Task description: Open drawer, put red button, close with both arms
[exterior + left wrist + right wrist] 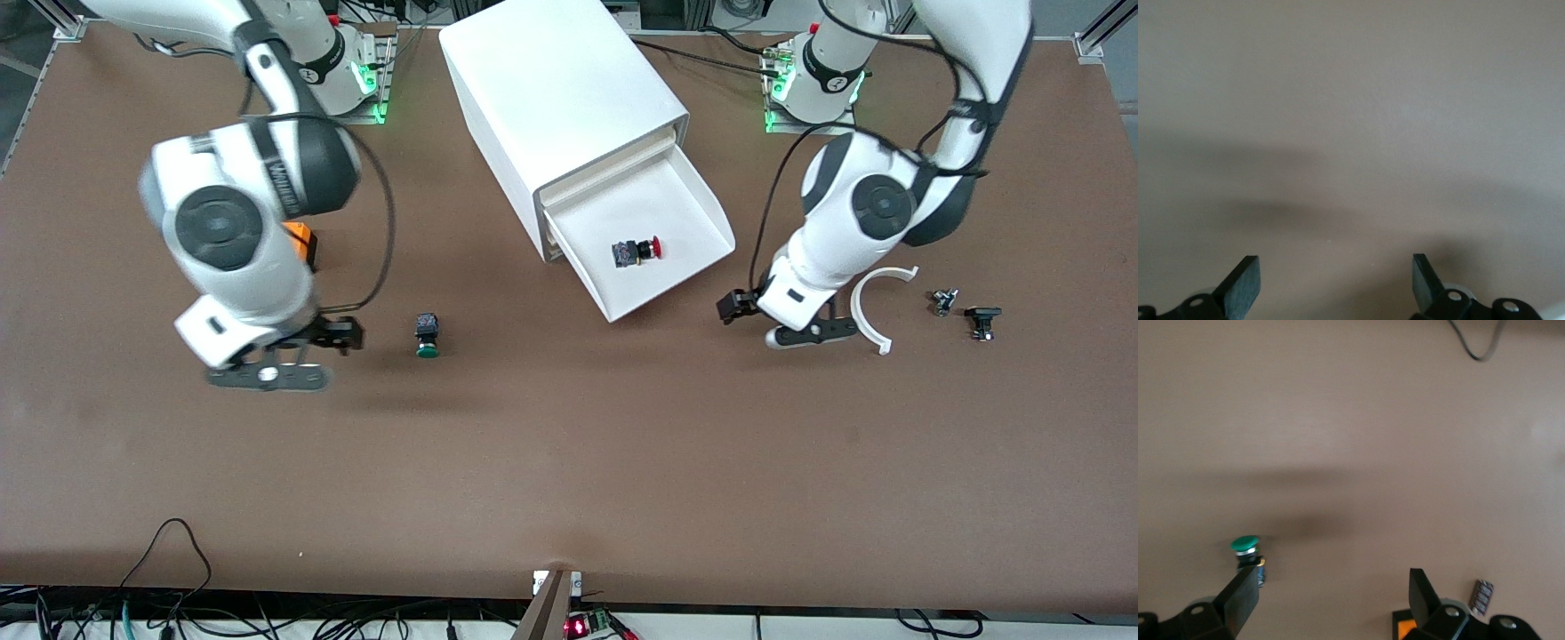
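The white cabinet (pixel 560 107) stands at the table's middle, with one drawer (pixel 685 191) pulled out toward the front camera. The red button (pixel 638 252) lies on its side in that drawer. My left gripper (pixel 736 308) is open and empty, well above bare table beside the drawer's front corner toward the left arm's end; the left wrist view shows its fingertips (pixel 1245 283) spread over bare brown table. My right gripper (pixel 336 334) is open and empty over the table beside the green button (pixel 428 338), which also shows in the right wrist view (pixel 1245 545).
An orange box (pixel 300 240) sits partly under the right arm and shows in the right wrist view (pixel 1407 628). A white curved piece (pixel 876 307) and two small dark parts (pixel 944 300) (pixel 982 320) lie toward the left arm's end.
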